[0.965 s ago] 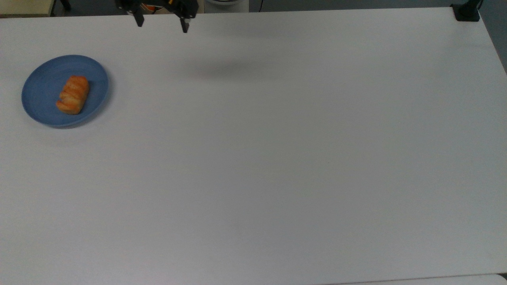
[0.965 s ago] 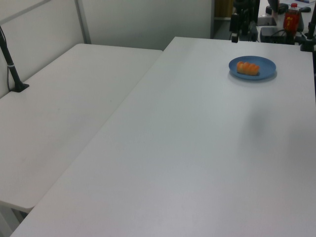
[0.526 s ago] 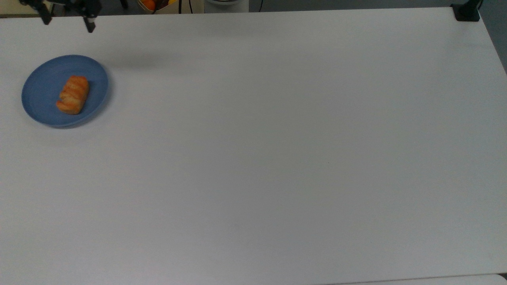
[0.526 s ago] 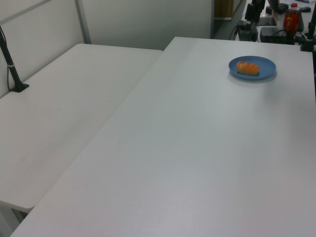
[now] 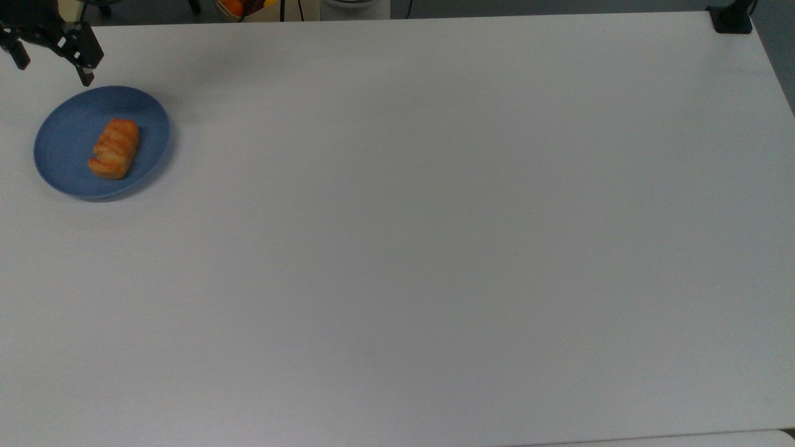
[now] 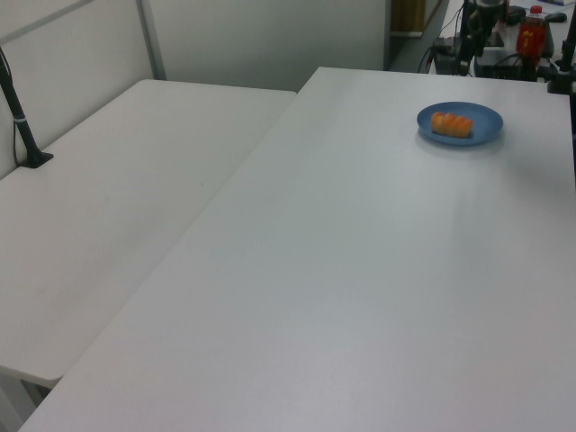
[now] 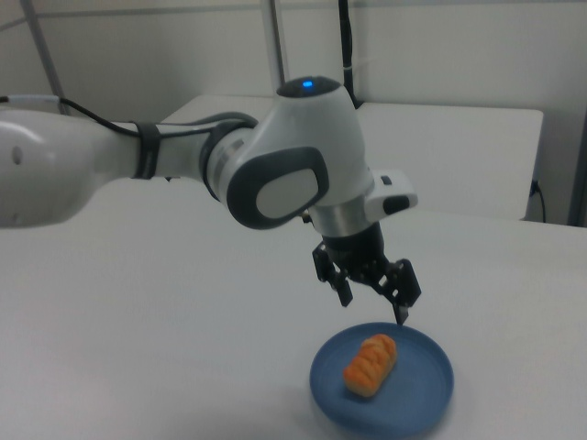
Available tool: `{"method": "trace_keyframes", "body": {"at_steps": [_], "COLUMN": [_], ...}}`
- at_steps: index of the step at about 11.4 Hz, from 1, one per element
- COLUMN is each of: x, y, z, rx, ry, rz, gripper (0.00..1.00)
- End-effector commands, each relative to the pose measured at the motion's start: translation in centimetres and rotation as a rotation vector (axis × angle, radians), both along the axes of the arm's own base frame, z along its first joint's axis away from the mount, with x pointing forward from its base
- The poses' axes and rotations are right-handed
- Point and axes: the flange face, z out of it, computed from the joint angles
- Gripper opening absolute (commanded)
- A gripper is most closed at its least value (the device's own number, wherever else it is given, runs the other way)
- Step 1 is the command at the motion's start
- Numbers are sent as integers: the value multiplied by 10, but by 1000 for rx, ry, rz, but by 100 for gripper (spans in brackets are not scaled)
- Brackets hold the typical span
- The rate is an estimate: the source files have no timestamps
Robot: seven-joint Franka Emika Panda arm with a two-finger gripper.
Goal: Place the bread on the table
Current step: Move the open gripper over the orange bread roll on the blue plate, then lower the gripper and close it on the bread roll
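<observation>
Hovering gripper (image 7: 374,302) – jaws apart; bread (image 7: 371,364) on blue plate (image 7: 422,396)

bread (image 5: 114,149): one, golden-orange, ridged
blue plate (image 5: 68,133): one, round
white table (image 5: 435,248): one large; a second white table (image 6: 117,198) beside it in the left view
gripper (image 7: 373,300): one, two fingers spread
red-capped bottle (image 6: 531,31): one

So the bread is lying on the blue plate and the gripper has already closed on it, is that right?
Not quite. The bread is lying on the blue plate, but the gripper has not closed on it: in the right view it hangs open above the plate, apart from the bread.
</observation>
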Motion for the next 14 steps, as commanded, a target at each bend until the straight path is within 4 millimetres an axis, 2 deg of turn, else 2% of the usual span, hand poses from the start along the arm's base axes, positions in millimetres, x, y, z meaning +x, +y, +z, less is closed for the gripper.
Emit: {"method": "trace_keyframes", "body": {"at_steps": [1,3,5,7,12,14], "x": [15,21,28,30,32,29], "y": [3,6,18,25,27,26], "z": [-49,-83,-109,-118,-134,-141], "rx": [-7,-11,-11,-11,-15,-27], "ry": [38,65,72,70,75,61], "rz": [24,31,48,57,63,61], "gripper": [100,100,100,99,91,91]}}
